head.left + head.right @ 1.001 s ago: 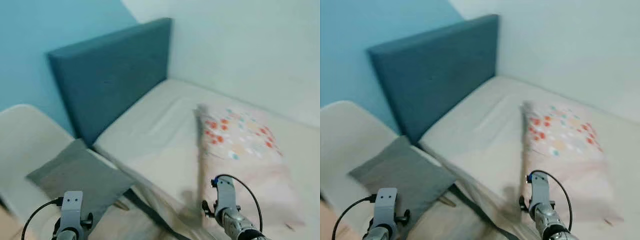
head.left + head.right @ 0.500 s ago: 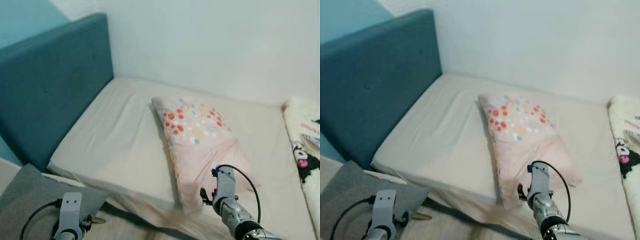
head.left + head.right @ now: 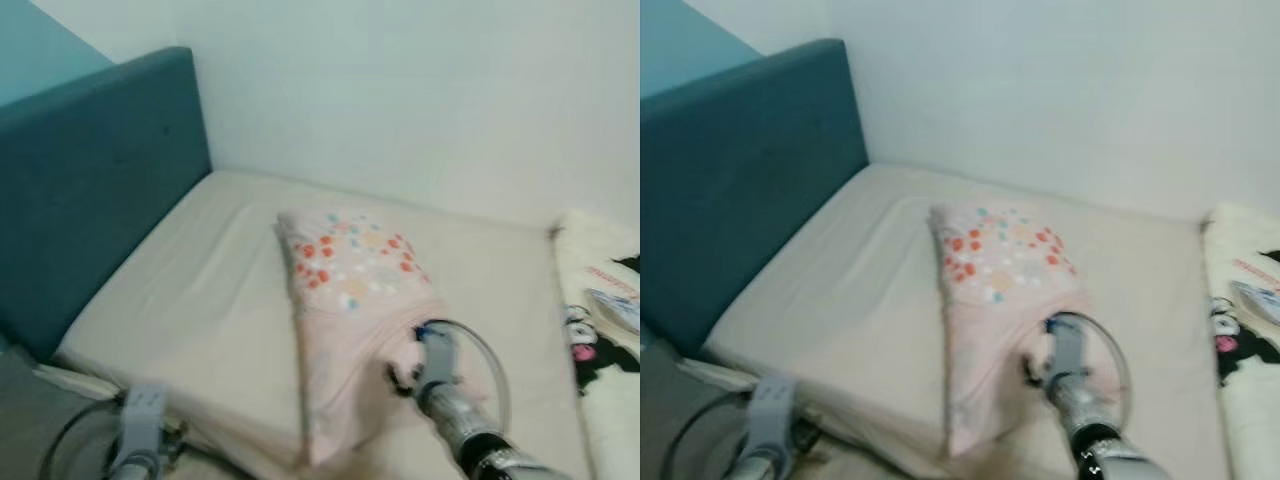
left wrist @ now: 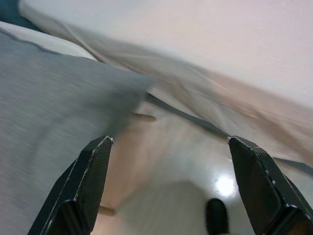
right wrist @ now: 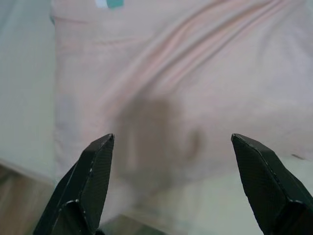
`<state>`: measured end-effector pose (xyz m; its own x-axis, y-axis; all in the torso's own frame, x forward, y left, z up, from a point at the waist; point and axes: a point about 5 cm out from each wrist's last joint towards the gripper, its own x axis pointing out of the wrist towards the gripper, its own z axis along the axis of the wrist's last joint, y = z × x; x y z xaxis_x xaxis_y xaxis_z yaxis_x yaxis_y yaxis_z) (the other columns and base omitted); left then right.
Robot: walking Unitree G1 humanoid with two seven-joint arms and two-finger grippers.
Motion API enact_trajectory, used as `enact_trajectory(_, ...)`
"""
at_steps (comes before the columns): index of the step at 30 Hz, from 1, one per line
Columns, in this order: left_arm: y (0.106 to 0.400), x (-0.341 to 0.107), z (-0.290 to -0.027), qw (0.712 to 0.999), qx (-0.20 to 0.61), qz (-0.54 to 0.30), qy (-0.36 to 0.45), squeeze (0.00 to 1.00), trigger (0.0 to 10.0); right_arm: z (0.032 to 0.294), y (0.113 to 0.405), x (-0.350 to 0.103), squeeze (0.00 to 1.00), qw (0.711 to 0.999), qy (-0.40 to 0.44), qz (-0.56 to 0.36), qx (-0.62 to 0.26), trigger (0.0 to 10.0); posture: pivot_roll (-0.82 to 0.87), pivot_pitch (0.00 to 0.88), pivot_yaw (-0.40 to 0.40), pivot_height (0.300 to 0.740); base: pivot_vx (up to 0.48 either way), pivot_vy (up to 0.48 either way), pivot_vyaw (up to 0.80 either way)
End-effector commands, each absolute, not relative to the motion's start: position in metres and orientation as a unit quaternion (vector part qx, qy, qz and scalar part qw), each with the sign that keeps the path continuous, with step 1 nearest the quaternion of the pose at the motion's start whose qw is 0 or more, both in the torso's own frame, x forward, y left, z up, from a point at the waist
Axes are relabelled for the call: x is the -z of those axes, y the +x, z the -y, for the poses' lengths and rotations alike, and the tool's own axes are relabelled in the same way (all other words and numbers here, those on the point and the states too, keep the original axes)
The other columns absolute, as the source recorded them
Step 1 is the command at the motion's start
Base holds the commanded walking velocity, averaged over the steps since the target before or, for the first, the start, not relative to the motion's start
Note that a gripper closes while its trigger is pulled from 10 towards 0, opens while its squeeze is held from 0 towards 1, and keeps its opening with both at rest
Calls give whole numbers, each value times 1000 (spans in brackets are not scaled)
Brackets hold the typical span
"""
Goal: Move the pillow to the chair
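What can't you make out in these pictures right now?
- Whether the right gripper touches the pink pillow: eye views blurred, wrist view shows open fingers above it.
- The blanket with cartoon print: cut off by the right edge.
- The grey cushion: motion-blurred in the left wrist view, where the left gripper is open.
- The chair itself.

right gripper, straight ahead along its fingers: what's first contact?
Most likely the pillow: the right gripper is open and points at its plain pink lower part, with the gripper's shadow cast on the fabric. Nothing lies between, though the remaining depth is unclear.
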<state>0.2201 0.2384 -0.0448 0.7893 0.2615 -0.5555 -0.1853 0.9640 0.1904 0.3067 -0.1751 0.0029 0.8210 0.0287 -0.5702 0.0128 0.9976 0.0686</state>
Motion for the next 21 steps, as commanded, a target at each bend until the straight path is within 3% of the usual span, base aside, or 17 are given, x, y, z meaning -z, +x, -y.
enact_trajectory(1, 222, 45, -235, 944, -116, -303, 58, 0, 10000, 186, 305, -2, 0, 953, 28, -301, 7, 10000, -88, 30, -14, 740, 0, 0, 0)
enact_trajectory(19, 227, 41, -236, 946, -126, -292, 62, 0, 10000, 181, 309, -7, 0, 956, 49, -288, -9, 10000, -91, 47, -12, 740, 0, 0, -748)
enact_trajectory(21, 226, 41, -239, 943, -136, -294, 69, 0, 10000, 176, 313, -12, 0, 959, 70, -272, -32, 10000, -91, 49, -13, 740, 0, 0, 0)
